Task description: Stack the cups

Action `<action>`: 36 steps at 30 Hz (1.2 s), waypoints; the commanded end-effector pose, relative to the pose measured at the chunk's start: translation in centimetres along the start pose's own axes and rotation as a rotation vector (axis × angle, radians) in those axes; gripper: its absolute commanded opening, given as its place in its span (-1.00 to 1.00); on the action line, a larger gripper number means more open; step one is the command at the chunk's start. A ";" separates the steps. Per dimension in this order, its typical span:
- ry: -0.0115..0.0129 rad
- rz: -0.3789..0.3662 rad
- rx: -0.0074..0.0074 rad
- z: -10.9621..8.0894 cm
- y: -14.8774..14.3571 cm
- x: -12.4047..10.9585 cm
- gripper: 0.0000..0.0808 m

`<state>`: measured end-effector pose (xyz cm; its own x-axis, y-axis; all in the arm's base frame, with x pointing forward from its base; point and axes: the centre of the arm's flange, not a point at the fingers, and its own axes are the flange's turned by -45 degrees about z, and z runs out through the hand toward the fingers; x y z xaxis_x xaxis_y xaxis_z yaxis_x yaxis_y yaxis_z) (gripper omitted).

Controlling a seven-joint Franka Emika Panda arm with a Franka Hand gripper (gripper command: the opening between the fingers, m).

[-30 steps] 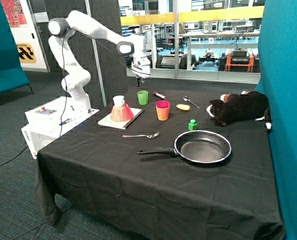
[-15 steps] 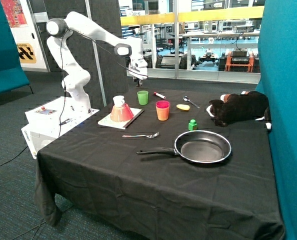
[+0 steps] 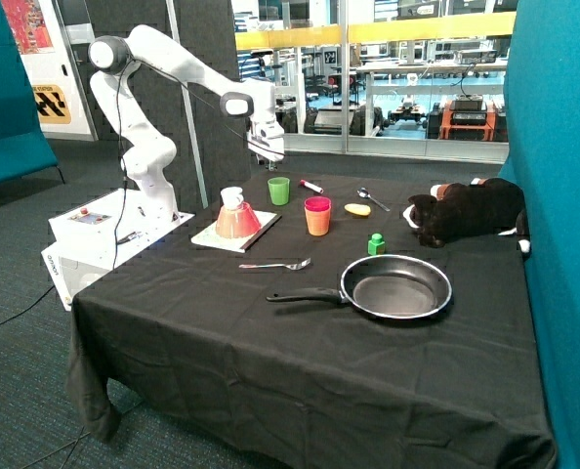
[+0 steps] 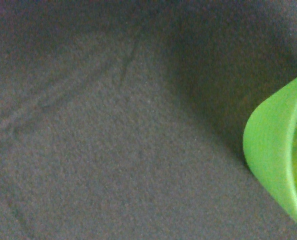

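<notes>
Tool point(image 3: 268, 162), grip unclear, above green cup point(image 3: 278, 191); red marker point(image 3: 311, 186) beside.

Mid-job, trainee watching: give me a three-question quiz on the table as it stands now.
1. True or false: the green cup stands alone, nothing inside it.
2. Which cup sits in the orange cup? A) green B) magenta-pink C) none
3. Fill in: the gripper hovers above the table near the ____ cup.

Key: 1 true. 2 B, the magenta-pink cup. 3 green.
</notes>
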<state>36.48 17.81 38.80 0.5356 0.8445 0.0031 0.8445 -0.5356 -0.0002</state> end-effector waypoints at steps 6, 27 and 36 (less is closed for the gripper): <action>-0.0031 0.008 -0.0002 1.7 -0.6 0.6 0.33; -0.0031 0.038 -0.0003 3.3 0.4 1.7 0.26; -0.0031 0.052 -0.0003 3.9 0.9 2.0 0.24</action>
<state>37.71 18.96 35.53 0.5685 0.8227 0.0064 0.8227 -0.5684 -0.0042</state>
